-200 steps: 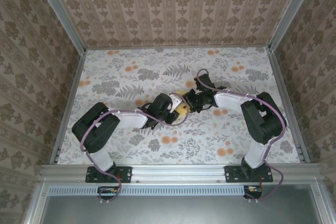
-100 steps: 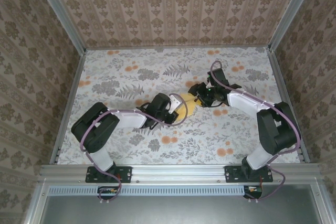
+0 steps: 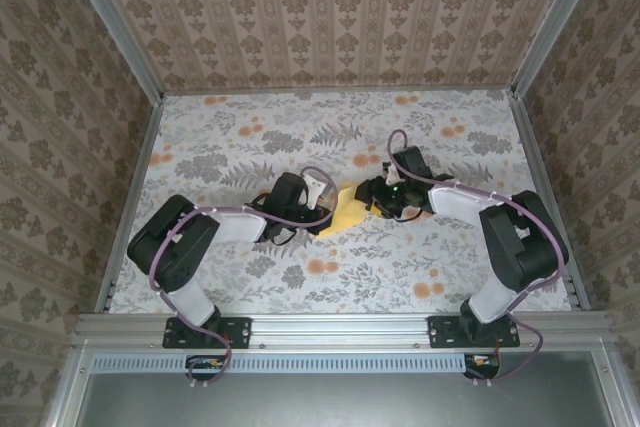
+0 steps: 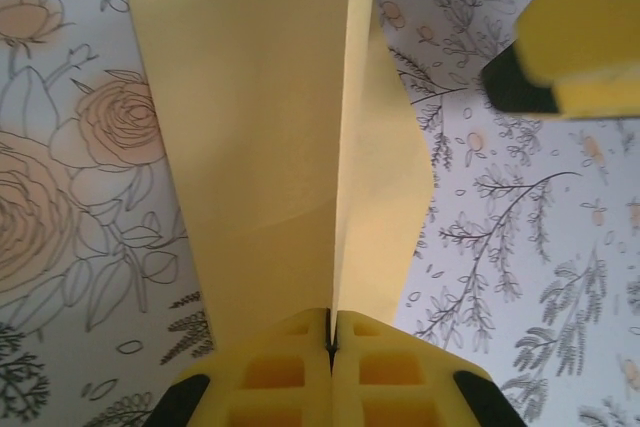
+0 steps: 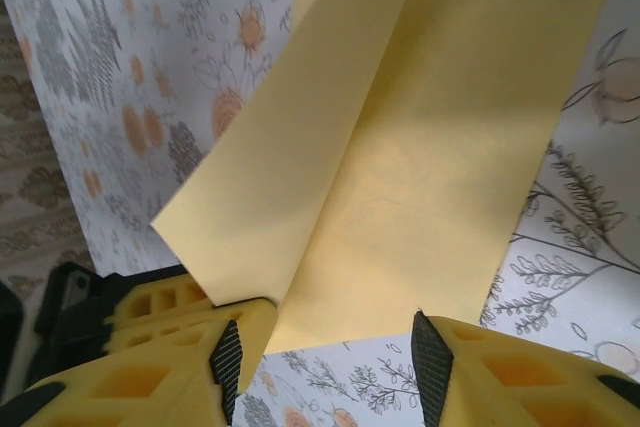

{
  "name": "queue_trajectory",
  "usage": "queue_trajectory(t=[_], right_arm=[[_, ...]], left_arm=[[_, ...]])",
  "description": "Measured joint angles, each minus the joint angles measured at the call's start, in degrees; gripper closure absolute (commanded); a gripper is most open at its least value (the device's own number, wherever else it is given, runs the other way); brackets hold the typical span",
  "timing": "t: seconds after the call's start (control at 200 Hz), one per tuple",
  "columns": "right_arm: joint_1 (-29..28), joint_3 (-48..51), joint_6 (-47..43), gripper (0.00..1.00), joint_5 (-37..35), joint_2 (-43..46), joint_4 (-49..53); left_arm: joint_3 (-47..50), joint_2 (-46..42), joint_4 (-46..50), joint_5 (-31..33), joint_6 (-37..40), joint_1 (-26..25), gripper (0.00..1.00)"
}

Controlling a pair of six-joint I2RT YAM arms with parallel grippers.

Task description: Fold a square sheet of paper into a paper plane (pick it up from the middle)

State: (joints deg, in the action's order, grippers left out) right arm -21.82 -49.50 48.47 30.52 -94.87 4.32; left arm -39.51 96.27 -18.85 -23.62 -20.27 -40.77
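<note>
Where the paper sits: the square sheet of paper (image 3: 347,210) lies near the middle of the floral table cover (image 3: 230,147), between the two grippers. It is partly folded, with one flap raised along a straight crease and the rest lying flat.
State of the left gripper (image 4: 330,335): the jaws are pressed together on the sheet's near edge, right at the foot of the crease, so both layers are pinched there.
State of the right gripper (image 5: 335,347): the jaws stand apart, above and beside the sheet, with nothing clamped. One of its fingers (image 4: 560,57) hangs just beside the paper in the left wrist view.
Step in hand, as I judge it: one end is anchored while the other end is lined up for a grasp or a press along the fold.
Risk, skewed fold: the raised flap is loose, so closing on it off the crease line would set a crooked fold.
Risk, wrong layer: the right jaws may catch only the upper flap and leave the flat layer behind.
Risk, tear or slip: pulling against the left pinch could rip the thin paper or drag it out of the grip.
Risk, contact: the grippers are near each other, so a careless approach could knock fingers together.
</note>
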Motion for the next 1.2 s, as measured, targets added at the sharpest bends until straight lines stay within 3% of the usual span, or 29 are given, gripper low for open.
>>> queue_trajectory(t=[0.485,0.58,1.2], right_arm=[[-1.3,-0.2,-0.5,0.46,-1.2,-2.8,-2.8],[-1.3,0.5,-0.2,0.52,-2.3,-2.8,-3.1],[-1.1,0.2,-0.1,0.56,-4.9,-4.2,-4.2]], left_arm=[[-5.3,3.0,5.6,-3.7,-2.1,0.0,0.98],[-6.7,4.0,7.1,-4.0,-2.1,-0.1,0.98],[-9.6,6.9,11.8,-5.0,-2.5,-0.5,0.99]])
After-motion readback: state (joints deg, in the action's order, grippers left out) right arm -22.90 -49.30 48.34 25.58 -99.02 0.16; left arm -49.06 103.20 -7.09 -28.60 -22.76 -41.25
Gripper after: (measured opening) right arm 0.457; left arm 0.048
